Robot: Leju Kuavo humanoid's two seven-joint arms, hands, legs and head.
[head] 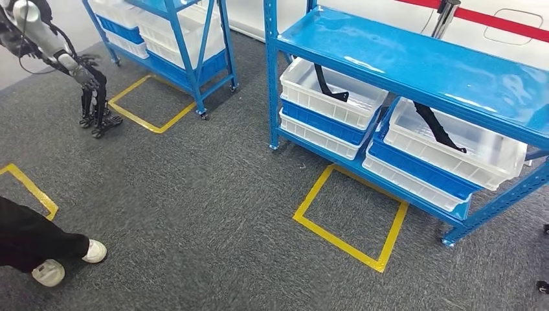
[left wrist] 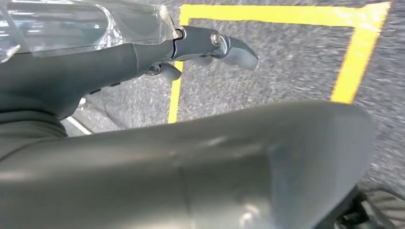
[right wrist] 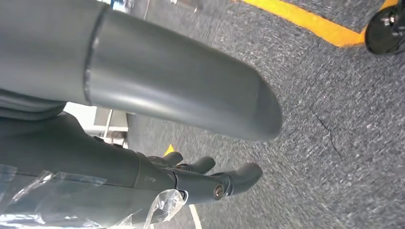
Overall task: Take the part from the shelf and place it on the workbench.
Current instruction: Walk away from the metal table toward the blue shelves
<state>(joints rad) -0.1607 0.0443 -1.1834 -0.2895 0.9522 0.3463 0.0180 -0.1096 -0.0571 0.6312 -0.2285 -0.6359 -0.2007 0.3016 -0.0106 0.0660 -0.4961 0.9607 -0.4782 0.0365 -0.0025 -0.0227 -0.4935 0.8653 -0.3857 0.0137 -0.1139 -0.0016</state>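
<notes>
**Black parts resting in white bins on blue shelving**

Parts first: two slim, curved black strips, part [head: 330,87] in the centre bin and another part [head: 440,126] in the bin at right, each leaning inside a white plastic bin [head: 362,97] stacked on blue crates. Glossy blue metal shelf [head: 414,61] spans the upper right; a second blue rack [head: 175,39] stands upper left. Grey speckled carpet [head: 213,207] carries yellow tape squares [head: 349,217]. Left hand [left wrist: 210,45] holds nothing, fingers loosely extended and apart. Right hand [right wrist: 210,179] likewise empty, fingers slightly spread.
</notes>
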